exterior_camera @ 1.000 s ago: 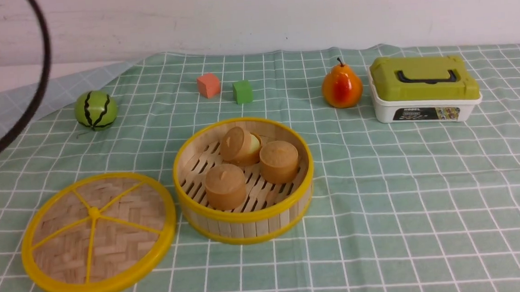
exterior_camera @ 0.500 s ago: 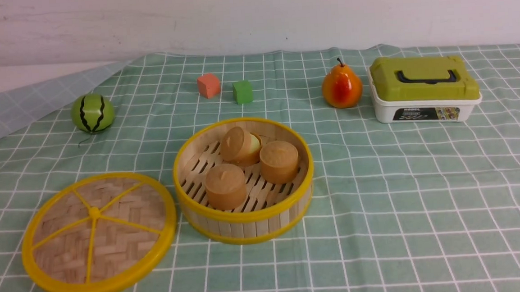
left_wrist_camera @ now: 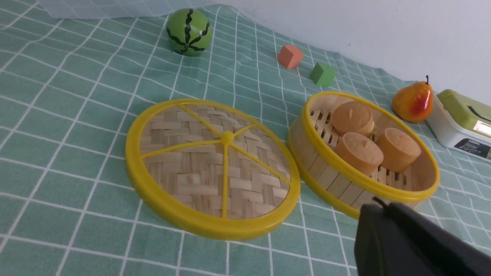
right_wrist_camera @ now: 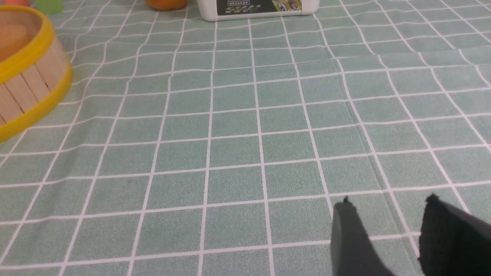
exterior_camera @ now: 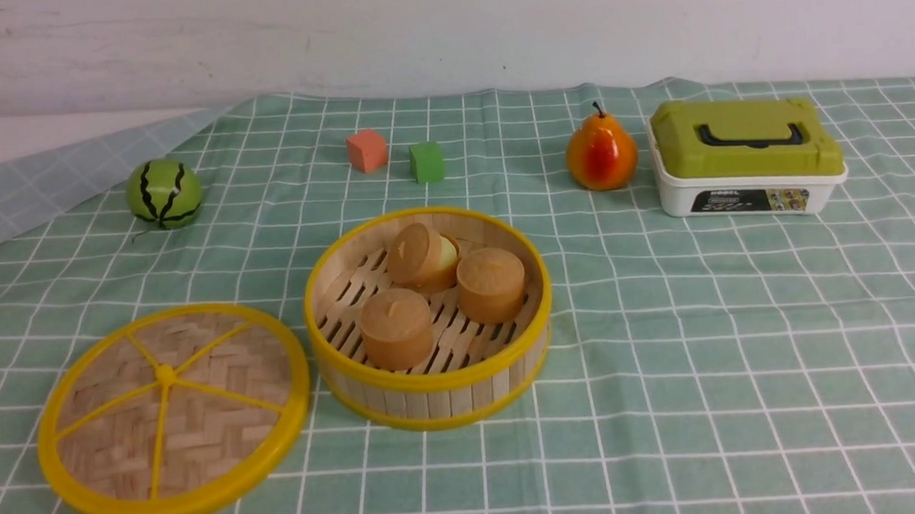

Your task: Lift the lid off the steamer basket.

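Lid (exterior_camera: 219, 383) is off, flat on bench (exterior_camera: 715, 313) just left of basket (exterior_camera: 433, 382) w/ 3 buns (exterior_camera: 396, 329); L end effector (left_wrist_camera: 399, 234) pressed together, R end effector (right_wrist_camera: 387, 214) spread.

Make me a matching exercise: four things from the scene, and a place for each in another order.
1. woven lid
2. steamer basket
3. pear
4. green block

A. right beside the red block
B. flat on the cloth, left of the basket
C. just left of the white box
D. around the three brown buns

Pairs: 1-B, 2-D, 3-C, 4-A
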Robot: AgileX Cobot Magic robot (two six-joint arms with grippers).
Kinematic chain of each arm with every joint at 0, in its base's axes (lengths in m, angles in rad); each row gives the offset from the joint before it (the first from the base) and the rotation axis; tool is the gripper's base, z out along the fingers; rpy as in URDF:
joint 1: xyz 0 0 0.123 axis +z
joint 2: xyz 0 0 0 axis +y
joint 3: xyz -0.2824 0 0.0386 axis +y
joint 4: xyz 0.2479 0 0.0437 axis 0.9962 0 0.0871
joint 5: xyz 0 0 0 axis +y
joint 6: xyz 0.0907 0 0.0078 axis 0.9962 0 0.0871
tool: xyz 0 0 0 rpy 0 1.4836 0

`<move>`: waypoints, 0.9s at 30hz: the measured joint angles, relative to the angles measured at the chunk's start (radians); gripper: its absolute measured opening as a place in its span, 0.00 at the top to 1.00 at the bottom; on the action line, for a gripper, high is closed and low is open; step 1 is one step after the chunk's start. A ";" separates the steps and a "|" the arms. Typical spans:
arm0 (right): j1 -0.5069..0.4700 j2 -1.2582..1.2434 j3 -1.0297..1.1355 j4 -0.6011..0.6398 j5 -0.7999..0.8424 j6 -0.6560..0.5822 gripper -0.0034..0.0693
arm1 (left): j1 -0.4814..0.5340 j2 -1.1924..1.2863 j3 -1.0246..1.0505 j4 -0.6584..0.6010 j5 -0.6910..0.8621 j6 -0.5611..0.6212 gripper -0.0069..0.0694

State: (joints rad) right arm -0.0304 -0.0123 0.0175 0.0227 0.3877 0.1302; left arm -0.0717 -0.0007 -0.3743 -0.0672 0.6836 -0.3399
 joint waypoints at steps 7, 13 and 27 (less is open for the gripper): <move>0.000 0.000 0.000 0.000 0.000 0.000 0.62 | 0.000 0.000 0.090 0.053 -0.114 0.000 0.93; 0.000 0.000 0.000 0.000 0.000 0.000 0.62 | 0.000 0.000 0.273 0.082 -0.252 0.000 0.93; 0.000 0.000 0.000 0.000 0.000 0.000 0.62 | 0.000 -0.010 0.404 0.083 -0.301 0.000 0.93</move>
State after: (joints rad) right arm -0.0304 -0.0123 0.0175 0.0227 0.3877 0.1302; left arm -0.0717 -0.0107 0.0295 0.0153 0.3831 -0.3399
